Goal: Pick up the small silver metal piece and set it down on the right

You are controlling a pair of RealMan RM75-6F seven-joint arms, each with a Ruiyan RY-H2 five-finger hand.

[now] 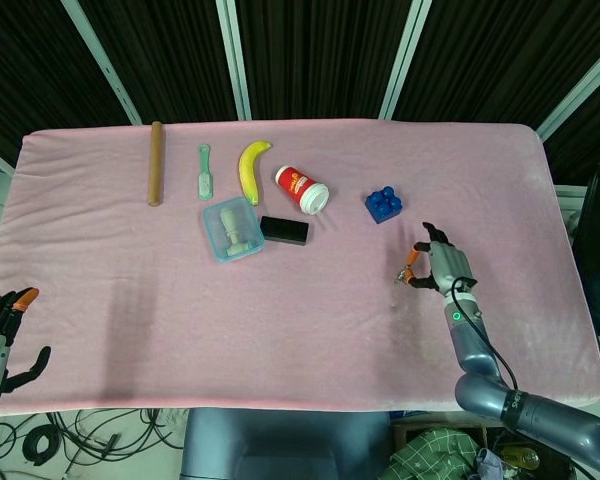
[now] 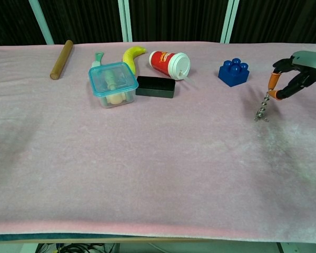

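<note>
The small silver metal piece [image 2: 263, 108] stands on end on the pink cloth [image 2: 158, 163] at the right side of the table, its spiral lower tip touching the fabric, its top pinched between the orange-tipped fingertips [image 2: 274, 79] of the right hand [image 2: 296, 75]. In the head view that same right hand [image 1: 442, 266] sits just right of the piece [image 1: 403, 275], arm trailing off toward the near right corner, fingers curled in close around the top of the metal. Just beyond it, a little to the left and farther back, there's the blue toy brick [image 2: 234, 72], apart from the piece. Further left, the red cup with a white lid [image 2: 170, 62] lies on its side, and near it the black box [image 2: 155, 87] rests flat, almost touching the clear blue-rimmed container [image 2: 113, 84], lid on, something pale inside. Behind those, the banana [image 2: 131, 56] and a pale green tool [image 1: 205, 171] lie along the far edge, and the wooden rod [image 2: 61, 52] is out at the far left. Down at the near left corner, off the cloth, the left hand [image 1: 2, 335] hangs with fingers spread apart, holding nothing.
</note>
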